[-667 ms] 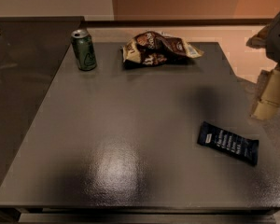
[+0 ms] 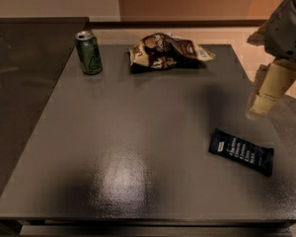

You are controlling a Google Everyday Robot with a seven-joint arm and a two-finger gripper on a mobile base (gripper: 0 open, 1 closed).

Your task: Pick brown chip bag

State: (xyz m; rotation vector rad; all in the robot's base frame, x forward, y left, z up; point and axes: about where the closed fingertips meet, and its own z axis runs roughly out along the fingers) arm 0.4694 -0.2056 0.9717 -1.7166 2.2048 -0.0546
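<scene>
Gripper [image 2: 262,100] first: on my feed it hangs at the right edge of the view, cream-coloured and pointing down, above the right border of the dark table [image 2: 138,132]. Whether it is open or closed I cannot tell from this angle. It holds nothing that I can see. The grey arm housing [image 2: 286,28] above it fills the upper right corner.

I see the brown chip bag [image 2: 167,52] at the far side of the table, near the back edge and a little right of centre. It lies flat and crumpled, glossy, dark brown with tan ends and white lettering, its long side running left to right. It is well apart from the gripper, up and to the left of it.

A green can [image 2: 89,52] stands upright to the left of the bag, near it but not touching, its top opened. A flat dark blue wrapper [image 2: 241,151] with white print lies on the near right part of the table, just below the gripper in my view, slanted down to the right. A darker counter [image 2: 24,73] adjoins the table on the left.
</scene>
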